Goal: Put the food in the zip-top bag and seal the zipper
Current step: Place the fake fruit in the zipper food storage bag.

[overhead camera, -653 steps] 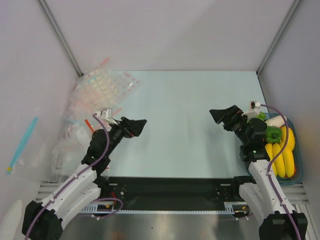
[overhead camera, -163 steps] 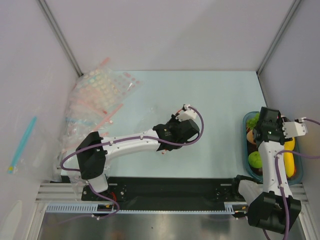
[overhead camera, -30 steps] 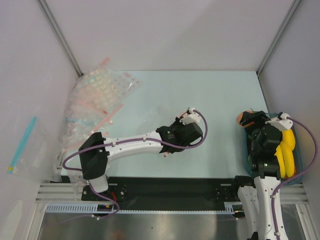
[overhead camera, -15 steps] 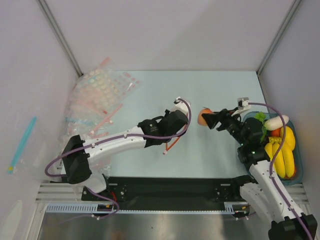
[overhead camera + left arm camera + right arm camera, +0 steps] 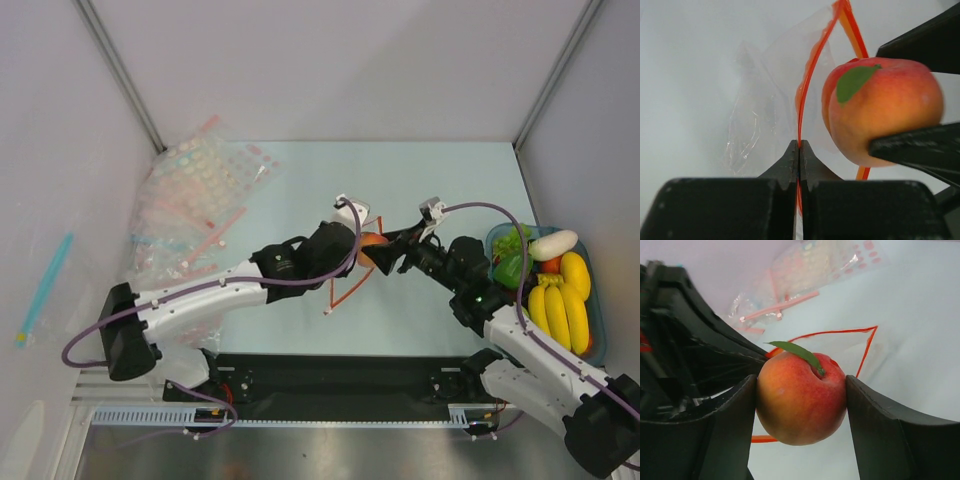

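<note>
My left gripper is shut on the red-orange zipper of the clear zip-top bag, holding one lip up so the mouth gapes. An orange-red peach with a green leaf is clamped in my right gripper, right at the bag's open mouth. The zipper loop shows behind the peach. More food lies in the tray: green pieces and a white radish.
A blue tray at the right edge holds yellow bananas beside the other toys. A heap of dotted clear bags with pink strips lies at the back left. Both arms meet at the table's middle.
My right arm has swung left from the tray, carrying the peach to the bag's mouth. My left arm has drawn back a little, keeping its hold on the bag.
</note>
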`<state>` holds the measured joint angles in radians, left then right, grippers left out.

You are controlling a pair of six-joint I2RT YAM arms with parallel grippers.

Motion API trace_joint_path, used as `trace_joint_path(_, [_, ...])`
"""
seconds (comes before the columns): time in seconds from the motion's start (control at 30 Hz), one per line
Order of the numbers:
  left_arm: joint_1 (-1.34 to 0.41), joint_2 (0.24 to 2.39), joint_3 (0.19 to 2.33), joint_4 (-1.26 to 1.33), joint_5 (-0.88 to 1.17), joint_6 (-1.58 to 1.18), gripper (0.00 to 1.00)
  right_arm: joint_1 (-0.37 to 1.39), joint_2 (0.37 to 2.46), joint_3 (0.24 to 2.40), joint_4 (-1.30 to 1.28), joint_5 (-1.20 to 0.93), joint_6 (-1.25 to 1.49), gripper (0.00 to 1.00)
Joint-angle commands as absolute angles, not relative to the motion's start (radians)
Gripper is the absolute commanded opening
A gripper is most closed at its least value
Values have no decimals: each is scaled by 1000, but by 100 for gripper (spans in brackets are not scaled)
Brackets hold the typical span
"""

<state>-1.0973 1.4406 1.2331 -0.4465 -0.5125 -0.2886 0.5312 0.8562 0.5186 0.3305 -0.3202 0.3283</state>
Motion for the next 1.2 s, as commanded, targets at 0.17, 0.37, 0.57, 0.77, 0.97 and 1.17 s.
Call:
trace_joint_path(0.17, [-1098,1258,1148,-308,-430,-311,0,594,911,561,373,-180,278,23])
trace_joint_path(0.37, [-1098,1198,1106,-259,-399,-311,0,644,940,571,382,-136,261,28])
trace_joint_path(0.57, [-1098,1192,1092,-235,-368,-316,0,718,1005,606,362,-78,219,87])
trace_joint_path(0.77, [-1097,1218,1106,-268,-442,-342,0,724,973,604,354,-71,203,89])
trace_joint_path(0.97, [-1046,1236,1108,-310,-514,-393,0,723,867,572,335,64,212,79])
trace_joint_path(1.17, [-1032,1213,1068,-287,-626,-407,0,724,749,581,217,288,230,70])
